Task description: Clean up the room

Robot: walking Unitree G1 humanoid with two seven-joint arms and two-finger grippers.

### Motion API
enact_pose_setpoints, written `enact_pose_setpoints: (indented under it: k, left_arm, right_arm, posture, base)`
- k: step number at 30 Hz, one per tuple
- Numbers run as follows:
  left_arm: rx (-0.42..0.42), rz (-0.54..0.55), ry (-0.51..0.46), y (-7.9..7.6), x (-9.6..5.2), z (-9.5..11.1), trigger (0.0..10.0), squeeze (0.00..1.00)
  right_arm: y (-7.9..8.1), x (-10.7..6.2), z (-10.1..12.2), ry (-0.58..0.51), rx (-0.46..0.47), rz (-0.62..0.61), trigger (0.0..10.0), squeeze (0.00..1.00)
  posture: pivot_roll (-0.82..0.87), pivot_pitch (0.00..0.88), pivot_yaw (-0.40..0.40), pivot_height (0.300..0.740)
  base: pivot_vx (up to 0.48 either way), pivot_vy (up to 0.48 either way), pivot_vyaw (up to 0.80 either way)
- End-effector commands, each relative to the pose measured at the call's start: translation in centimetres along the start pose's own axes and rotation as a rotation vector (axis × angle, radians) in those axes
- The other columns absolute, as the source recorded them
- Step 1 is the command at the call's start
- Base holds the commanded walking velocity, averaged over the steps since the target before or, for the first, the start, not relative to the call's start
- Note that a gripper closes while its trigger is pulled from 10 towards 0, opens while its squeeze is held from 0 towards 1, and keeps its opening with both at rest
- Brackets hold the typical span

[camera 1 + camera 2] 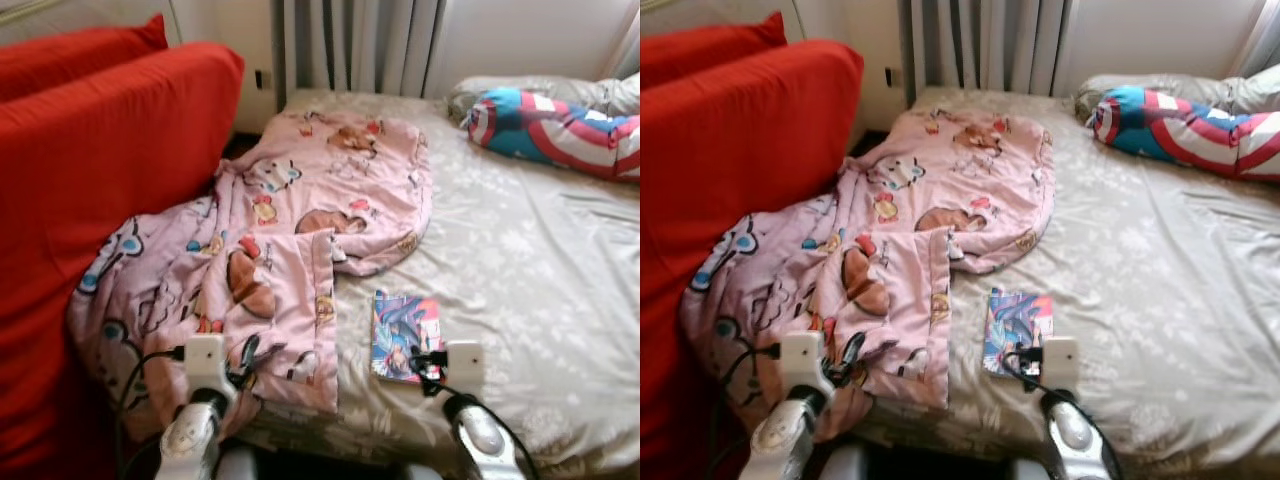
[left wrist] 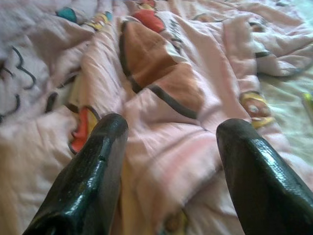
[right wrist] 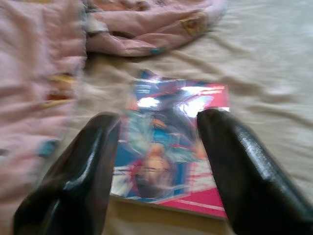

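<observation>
A pink cartoon-print blanket [image 1: 290, 220] lies rumpled over the left side of the bed and spills off its near left corner. A glossy comic book [image 1: 405, 335] lies flat on the beige sheet just right of the blanket's edge. My left gripper [image 2: 171, 129] is open and hovers low over a fold of the blanket [image 2: 166, 88], with nothing between its fingers. My right gripper [image 3: 159, 117] is open too, its fingers straddling the comic book [image 3: 171, 161] from just above, holding nothing. Both wrists [image 1: 205, 360] show at the near edge of the bed.
A red sofa [image 1: 90, 180] stands tight against the bed's left side. A blue, red and white striped pillow [image 1: 560, 125] lies at the far right of the bed [image 1: 520, 260]. Grey curtains [image 1: 360, 45] hang behind the head end.
</observation>
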State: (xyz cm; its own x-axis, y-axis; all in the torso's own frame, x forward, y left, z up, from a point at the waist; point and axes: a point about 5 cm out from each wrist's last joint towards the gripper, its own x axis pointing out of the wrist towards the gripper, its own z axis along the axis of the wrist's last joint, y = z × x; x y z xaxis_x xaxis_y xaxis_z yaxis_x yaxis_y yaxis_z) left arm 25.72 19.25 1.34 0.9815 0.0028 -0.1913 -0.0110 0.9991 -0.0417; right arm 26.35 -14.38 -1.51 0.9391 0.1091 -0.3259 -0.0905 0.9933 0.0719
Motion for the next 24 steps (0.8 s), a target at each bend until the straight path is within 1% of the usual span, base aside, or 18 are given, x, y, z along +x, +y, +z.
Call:
enact_pose_setpoints:
  k: [1, 12, 15, 19, 21, 23, 24]
  left_arm:
    - [-0.010, -0.031, -0.020, -1.2, 0.3, 0.6, 10.0, 0.00]
    - [-0.009, -0.038, -0.020, -1.3, 0.0, 0.8, 10.0, 0.00]
    - [-0.006, -0.044, -0.027, -1.3, 0.0, 0.9, 10.0, 0.00]
    - [0.001, -0.051, -0.031, -1.1, -0.1, 1.1, 10.0, 0.00]
    - [0.024, -0.066, -0.037, -1.0, 0.2, 1.6, 10.0, 0.00]
    - [0.025, -0.069, -0.040, -1.0, 0.2, 1.8, 10.0, 0.00]
    - [0.041, -0.083, -0.053, -1.1, 0.7, 2.4, 10.0, 0.00]
  right_arm:
    - [-1.4, -0.1, 0.1, 0.003, -0.017, -0.034, 10.0, 0.00]
    - [-1.6, 0.2, 0.3, 0.023, -0.027, -0.043, 10.0, 0.00]
    - [-1.6, 0.7, 0.8, 0.044, -0.025, -0.050, 10.0, 0.00]
    - [-1.7, 1.2, 1.3, 0.041, 0.002, -0.055, 10.0, 0.00]
    - [-1.8, 1.6, 1.9, 0.045, 0.018, -0.061, 10.0, 0.00]
    - [-1.8, 1.7, 2.1, 0.043, 0.031, -0.066, 10.0, 0.00]
    - [-2.0, 2.0, 2.5, 0.048, 0.060, -0.086, 10.0, 0.00]
  posture:
    - [-0.09, 0.000, -0.010, 0.610]
    - [-0.08, 0.000, -0.008, 0.610]
    - [-0.07, 0.000, -0.008, 0.610]
    - [-0.06, 0.016, -0.007, 0.610]
    - [-0.05, 0.031, -0.003, 0.610]
    - [-0.05, 0.039, -0.001, 0.610]
    - [-0.04, 0.050, 0.002, 0.610]
  base:
    - [0.289, 0.000, 0.00]
    - [0.292, 0.000, 0.00]
    - [0.000, 0.000, 0.00]
    - [0.000, 0.000, 0.00]
    - [0.000, 0.000, 0.00]
    - [0.000, 0.000, 0.00]
    - [0.000, 0.000, 0.00]
